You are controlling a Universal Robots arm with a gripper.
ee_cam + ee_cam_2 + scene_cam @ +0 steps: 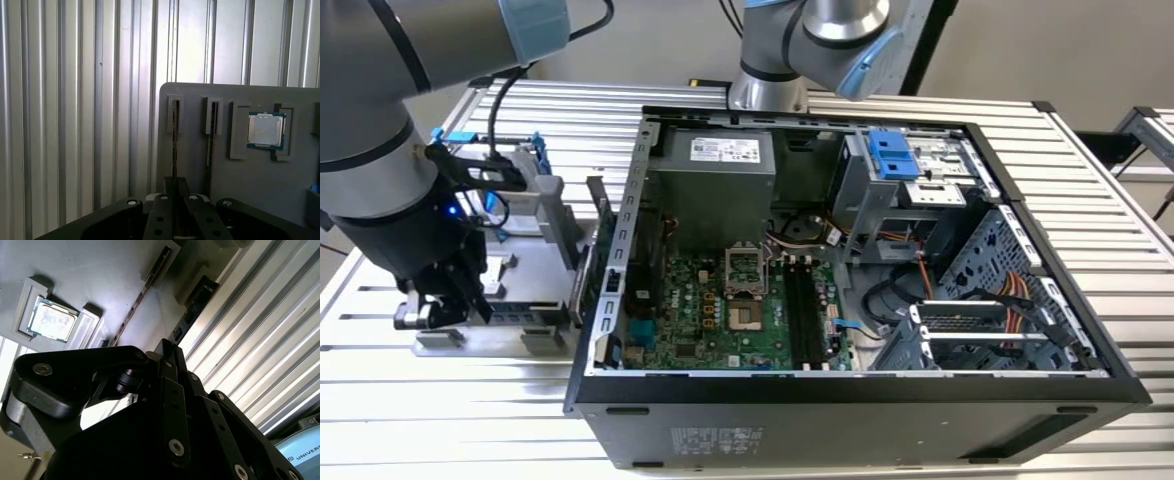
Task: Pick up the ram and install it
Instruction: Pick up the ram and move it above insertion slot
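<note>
Ram (175,135) stands on edge in a slot of the grey holder plate (250,100), and in the first wrist view we see its thin edge run straight in under the claw (175,182), which sits on the same line. In the second wrist view the ram (196,305) shows as a dark strip that ends right at the tip of the claw (167,347). The claw is closed, but we cannot tell whether it is pinching the stick, because its black body covers the place where the two meet.

Just beside the ram, a second stick (212,130) stands on edge in the neighbouring slot, parallel to it. Beyond that a processor (266,131) lies flat in a square pocket of the same plate, its pale metal lid facing out. The plate rests on a desk (75,100) of ribbed metal slats.

In the exterior view we see the arm (387,170) reaching down at the exterior view's left, with the claw (443,305) low over the holder plate (520,335). To the exterior view's right of the plate, an open computer case (854,395) lies on its side on the desk (1094,180). Inside it we make out the green motherboard (707,300), long dark memory slots (801,310) beside it, a grey power supply (720,165) farther back, and a blue drive cage (891,155) near the far corner.
</note>
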